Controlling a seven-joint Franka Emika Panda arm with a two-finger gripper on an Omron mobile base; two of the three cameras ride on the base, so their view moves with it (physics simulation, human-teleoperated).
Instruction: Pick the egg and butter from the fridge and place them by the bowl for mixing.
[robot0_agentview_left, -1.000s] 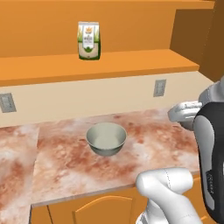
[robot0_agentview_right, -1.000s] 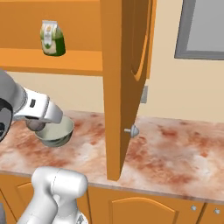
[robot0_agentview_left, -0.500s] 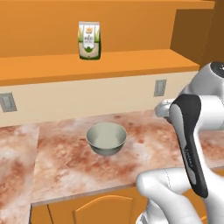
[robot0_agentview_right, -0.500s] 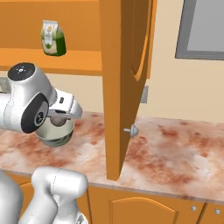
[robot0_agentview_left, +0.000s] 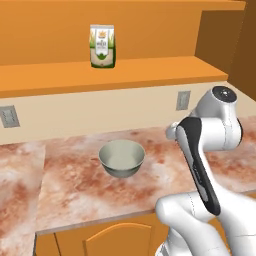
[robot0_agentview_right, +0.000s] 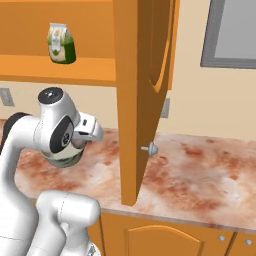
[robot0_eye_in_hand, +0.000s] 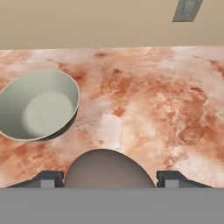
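Egg (robot0_eye_in_hand: 105, 168) sits between my gripper (robot0_eye_in_hand: 107, 177) fingertips (robot0_eye_in_hand: 48, 178) in the hand view, a rounded brownish-grey shape pinched from both sides, so I read the gripper as closed on it. Starting from the biggest things: the marbled reddish table (robot0_agentview_left: 75, 195) runs across both base views, under an orange shelf (robot0_agentview_left: 125, 75) and beside an open orange cabinet door (robot0_agentview_right: 137, 100) with a small round knob (robot0_agentview_right: 150, 149). My white arm (robot0_agentview_left: 205, 150) bends over the table just right of the bowl in the left base view. The bowl (robot0_agentview_left: 121, 158) stands upright on the table, pale grey-green with a light inside; from the hand view it lies up and to the left of the held egg, apart from it. A green and white carton (robot0_agentview_left: 102, 46) stands on the shelf above the bowl. A grey wall outlet (robot0_agentview_left: 183, 100) sits on the beige wall behind the arm.
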